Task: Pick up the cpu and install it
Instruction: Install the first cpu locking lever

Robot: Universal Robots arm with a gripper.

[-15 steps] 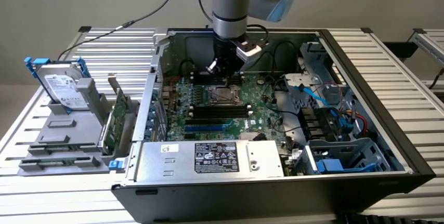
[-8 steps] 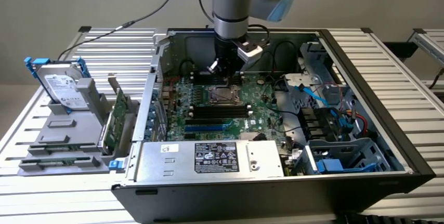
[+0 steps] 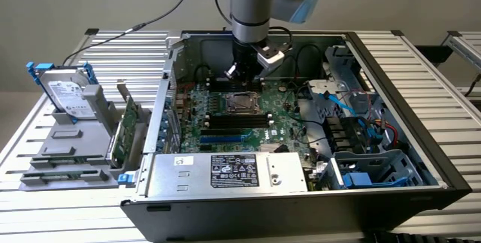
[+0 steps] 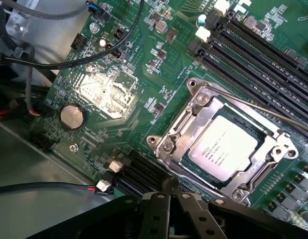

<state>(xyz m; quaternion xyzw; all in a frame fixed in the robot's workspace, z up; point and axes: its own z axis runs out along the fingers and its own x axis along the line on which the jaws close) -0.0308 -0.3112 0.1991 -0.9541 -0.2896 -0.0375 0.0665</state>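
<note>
The gripper [image 4: 173, 191] hangs with fingers together, holding nothing. The cpu [image 4: 223, 151] sits seated in its socket [image 4: 194, 112] just beyond the fingertips, bare motherboard [image 4: 104, 94] alongside.

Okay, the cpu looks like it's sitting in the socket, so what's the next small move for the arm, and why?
Probably lift the gripper straight up a little. It is shut and holds nothing, and the cpu already lies flat inside the socket frame on the motherboard, so it seems placed; a vertical retreat avoids the lever wire.
</note>
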